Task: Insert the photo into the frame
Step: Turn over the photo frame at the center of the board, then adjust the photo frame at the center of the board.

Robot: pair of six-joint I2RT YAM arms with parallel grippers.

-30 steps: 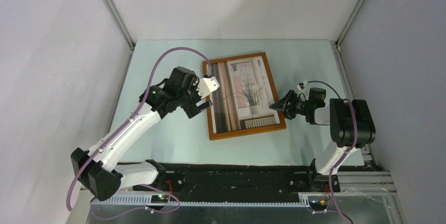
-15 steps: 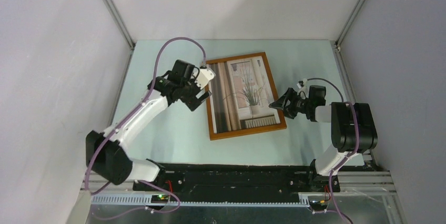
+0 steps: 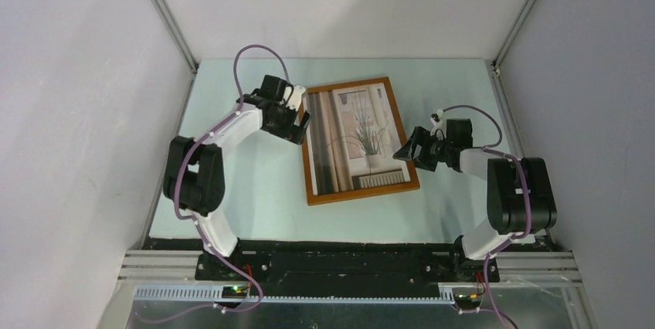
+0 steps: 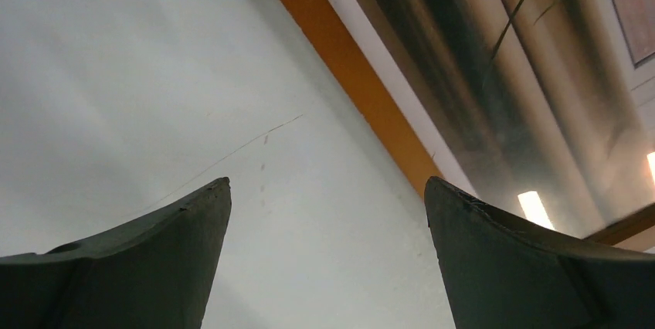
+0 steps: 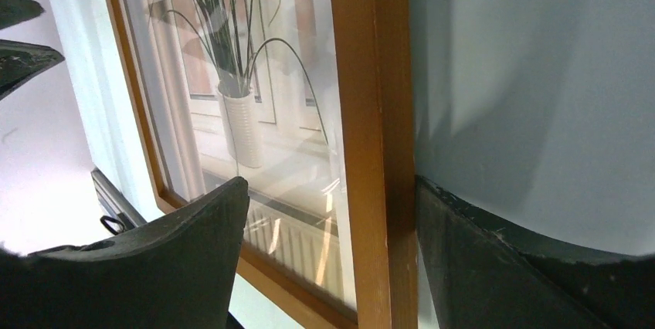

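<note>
Left tool jaws wide apart, empty, beside frame left rail. Right tool jaws apart, straddling frame right rail.

Frame lying flat and slightly tilted mid-picture on the pale green table, photo sitting inside it, left gripper up at its left rail, right gripper at the right rail, lower down.
</note>
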